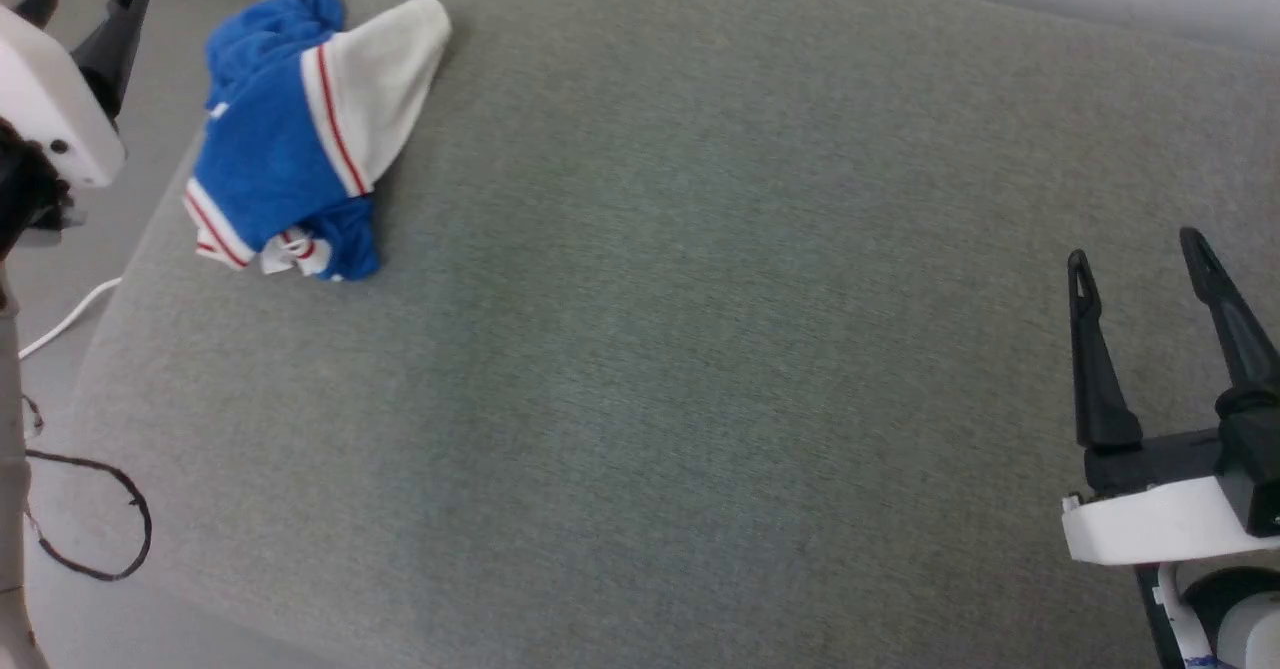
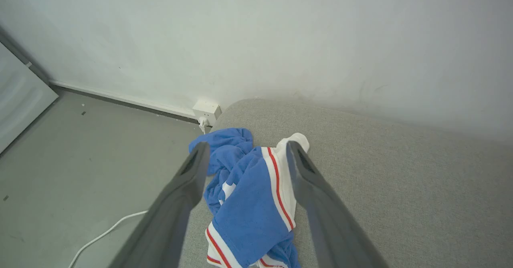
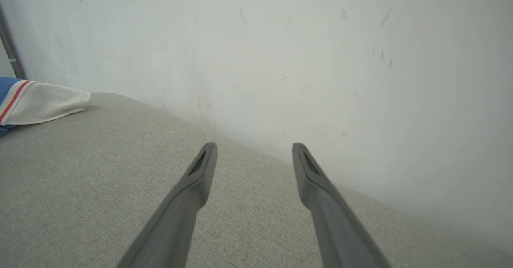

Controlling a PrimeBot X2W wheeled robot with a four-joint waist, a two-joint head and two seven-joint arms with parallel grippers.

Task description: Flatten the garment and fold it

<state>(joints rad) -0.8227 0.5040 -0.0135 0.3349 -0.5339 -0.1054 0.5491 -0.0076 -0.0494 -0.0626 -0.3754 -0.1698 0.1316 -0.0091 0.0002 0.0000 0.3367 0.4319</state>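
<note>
A grey-green fabric-covered surface [image 1: 700,349] stretches wide and bare from its left edge to the pale wall [image 2: 280,39] along its far edge. Grey floor [image 2: 80,160] lies beyond the left edge. The blue jersey [image 1: 290,139] sits crumpled at the far left corner, one white red-striped sleeve pointing toward the wall. The left gripper [image 1: 85,9] hangs just off the left edge near the jersey, fingers spread, holding nothing. The right gripper [image 1: 1135,249] hovers well apart over the surface's right side, fingers likewise spread and empty. A white cable [image 1: 70,314] trails on the floor and a black cable [image 1: 100,519] hangs in a loop by the left arm.
</note>
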